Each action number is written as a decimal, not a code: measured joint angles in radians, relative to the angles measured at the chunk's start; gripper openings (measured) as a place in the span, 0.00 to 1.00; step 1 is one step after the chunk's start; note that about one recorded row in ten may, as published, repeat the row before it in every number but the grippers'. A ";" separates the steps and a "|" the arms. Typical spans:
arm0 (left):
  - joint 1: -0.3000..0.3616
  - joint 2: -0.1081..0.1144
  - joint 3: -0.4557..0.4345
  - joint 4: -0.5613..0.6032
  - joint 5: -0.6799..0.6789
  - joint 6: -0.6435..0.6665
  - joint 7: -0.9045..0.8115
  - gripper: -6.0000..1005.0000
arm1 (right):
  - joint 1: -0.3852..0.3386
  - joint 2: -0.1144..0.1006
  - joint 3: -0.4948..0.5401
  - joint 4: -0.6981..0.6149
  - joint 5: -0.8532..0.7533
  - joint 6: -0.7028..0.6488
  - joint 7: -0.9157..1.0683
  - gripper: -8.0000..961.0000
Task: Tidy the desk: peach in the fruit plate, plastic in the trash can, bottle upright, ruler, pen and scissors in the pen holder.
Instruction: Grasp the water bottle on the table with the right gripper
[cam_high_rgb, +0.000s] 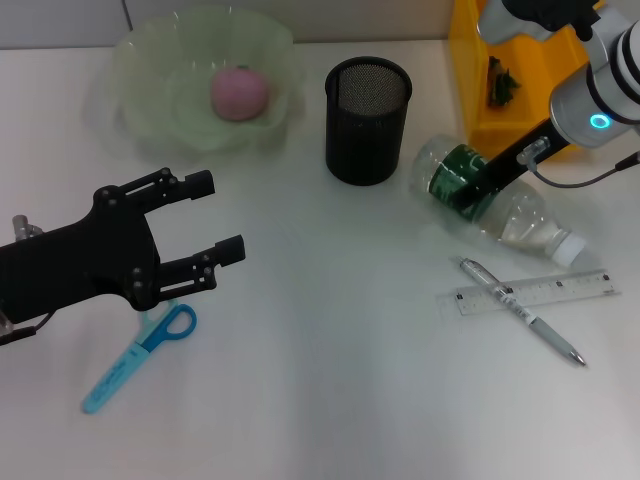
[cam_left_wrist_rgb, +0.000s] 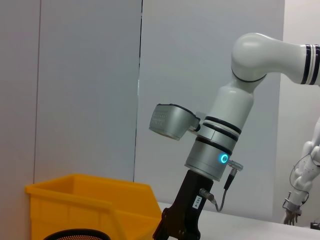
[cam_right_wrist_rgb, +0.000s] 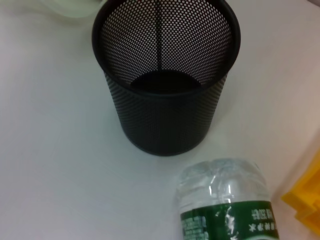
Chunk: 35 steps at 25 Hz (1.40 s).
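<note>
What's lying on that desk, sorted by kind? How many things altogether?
Fruit: 1, peach
Containers: 3, plate, mesh pen holder, yellow bin
Bottles: 1, bottle on its side
Stationery: 3, scissors, pen, ruler
Total: 8

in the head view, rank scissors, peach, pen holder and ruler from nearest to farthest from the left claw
Measured from the left claw, open above the desk on the robot's left:
1. Scissors, on the desk just beneath and behind the claw.
2. Peach, in the fruit plate at the far left.
3. Pen holder, far centre; close to the peach's distance.
4. Ruler, far over on the right, under the pen.
</note>
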 joint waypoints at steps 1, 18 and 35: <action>0.000 0.000 0.000 0.000 0.000 0.000 0.000 0.78 | 0.003 0.000 0.000 0.004 0.000 0.002 0.000 0.86; -0.001 0.000 -0.002 0.000 0.000 -0.007 0.000 0.78 | 0.033 0.001 -0.009 0.066 0.002 0.038 0.000 0.86; 0.000 0.004 -0.004 0.000 0.000 -0.008 0.000 0.78 | 0.042 0.001 -0.007 0.088 0.002 0.038 0.000 0.86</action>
